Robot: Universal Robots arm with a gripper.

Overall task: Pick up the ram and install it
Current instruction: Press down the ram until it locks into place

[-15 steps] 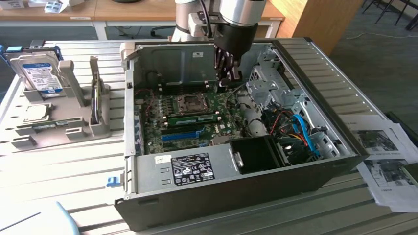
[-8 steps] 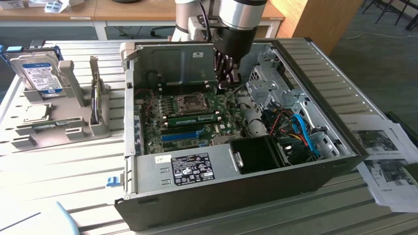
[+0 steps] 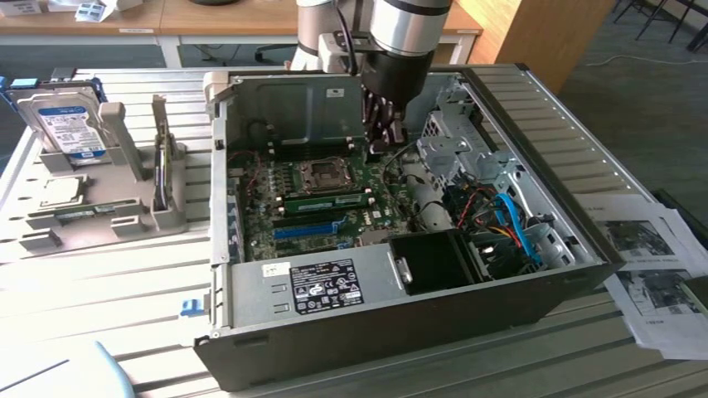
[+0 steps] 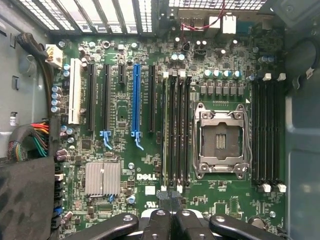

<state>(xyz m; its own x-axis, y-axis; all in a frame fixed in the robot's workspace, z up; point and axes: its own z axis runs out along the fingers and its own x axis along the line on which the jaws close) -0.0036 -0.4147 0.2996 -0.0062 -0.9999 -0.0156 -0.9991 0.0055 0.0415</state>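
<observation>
1. Currently the long, thin green ram stick point(image 3: 332, 201) stands on edge in one of the black memory slots of the green motherboard point(image 4: 125, 165). It is in the outermost slot of the bank, on the side towards the long blue expansion slot point(image 4: 136, 100).
2. From the end effector point(image 4: 170, 215) the ram point(image 4: 164, 130) lies just ahead and below. Its near end is close under the fingertips, and its long axis runs straight away from them, parallel to the neighbouring empty slots.
3. The square silver processor socket point(image 4: 220, 140) sits ahead and off to one side of the end effector, beyond the slot bank. The blue slot lies off to the other side.
4. The end effector point(image 3: 385, 141) is clenched, its black fingers pressed together with nothing visible between them. Whether the tips touch the ram's end I cannot tell.
5. The arm reaches steeply down from above into the open grey metal computer case point(image 3: 332, 286), with the wrist pointing at the board. The case rests on the slatted tabletop point(image 3: 111, 282).
6. Judging by how it lies, the ram looks placed in its slot rather than carried.
</observation>
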